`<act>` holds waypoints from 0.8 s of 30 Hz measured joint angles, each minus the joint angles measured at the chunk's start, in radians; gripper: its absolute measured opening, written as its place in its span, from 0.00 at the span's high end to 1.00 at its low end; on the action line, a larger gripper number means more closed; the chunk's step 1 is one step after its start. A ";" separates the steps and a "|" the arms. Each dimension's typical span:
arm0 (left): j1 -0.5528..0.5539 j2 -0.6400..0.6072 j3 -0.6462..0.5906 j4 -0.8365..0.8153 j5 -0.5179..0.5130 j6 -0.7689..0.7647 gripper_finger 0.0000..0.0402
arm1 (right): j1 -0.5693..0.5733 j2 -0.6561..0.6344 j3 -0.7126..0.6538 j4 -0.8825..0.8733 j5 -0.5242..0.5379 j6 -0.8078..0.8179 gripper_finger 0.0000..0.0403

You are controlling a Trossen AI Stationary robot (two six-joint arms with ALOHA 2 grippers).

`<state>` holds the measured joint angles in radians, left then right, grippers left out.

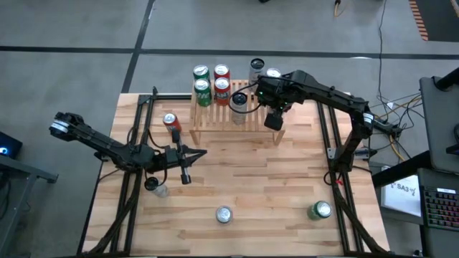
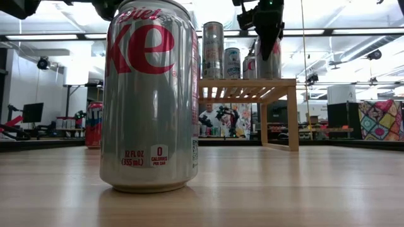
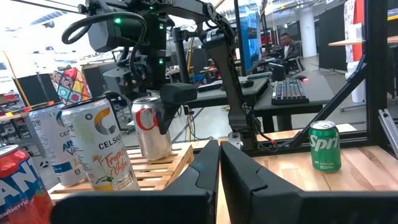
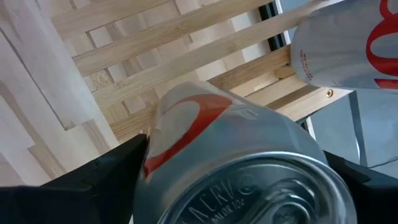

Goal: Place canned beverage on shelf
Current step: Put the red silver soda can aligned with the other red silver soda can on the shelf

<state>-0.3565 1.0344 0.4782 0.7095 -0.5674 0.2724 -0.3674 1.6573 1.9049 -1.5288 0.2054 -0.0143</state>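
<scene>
Canned beverage under handling: a silver can with red lettering (image 4: 249, 155) stands upright on the slatted top of the shelf (image 1: 222, 118), near the shelf's right end in the high view. The right end effector (image 1: 247, 102) is positioned at this can with its fingers (image 4: 93, 180) spread wide, one on each side of the can body (whether the pads touch the can cannot be told). The right arm reaches in from the right side of the tabletop (image 1: 272, 186).

Other cans on the shelf: two green cans (image 1: 202, 82) and two red cans (image 1: 221, 81), grouped at the left end. A further silver can (image 1: 257, 68) stands at the back of the shelf.

The left end effector (image 1: 204, 153) hovers above the left-centre tabletop, fingers pressed together and holding nothing.

Loose cans on the tabletop: a red can (image 1: 171, 122) just left of the shelf, a silver can (image 1: 224, 214) near the front edge at centre, and a green can (image 1: 320, 210) at front right. A white can with a black top is under the left arm.
</scene>
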 joint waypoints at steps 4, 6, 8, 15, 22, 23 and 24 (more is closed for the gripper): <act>0.000 0.000 0.000 0.000 0.000 0.000 1.00 | -0.002 0.000 0.000 0.002 0.001 0.000 0.17; 0.000 0.000 0.000 0.000 0.000 0.000 1.00 | -0.005 0.000 0.000 0.003 0.001 0.000 0.17; 0.000 0.000 0.000 -0.001 0.000 0.000 1.00 | -0.007 0.000 0.000 0.009 0.002 0.000 0.17; 0.000 0.000 0.000 -0.001 0.000 0.000 1.00 | -0.015 0.000 0.000 0.034 0.004 -0.032 0.17; 0.000 0.000 0.000 -0.003 0.000 0.000 1.00 | -0.027 0.000 0.000 0.046 0.005 -0.038 0.17; 0.000 0.000 0.000 -0.003 0.000 0.000 1.00 | -0.028 0.000 0.000 0.046 0.005 -0.039 0.17; 0.000 0.000 0.000 -0.003 0.000 0.000 1.00 | -0.030 0.000 0.000 0.046 0.005 -0.041 0.17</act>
<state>-0.3565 1.0344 0.4782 0.7067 -0.5674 0.2726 -0.3969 1.6573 1.9049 -1.4826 0.2104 -0.0549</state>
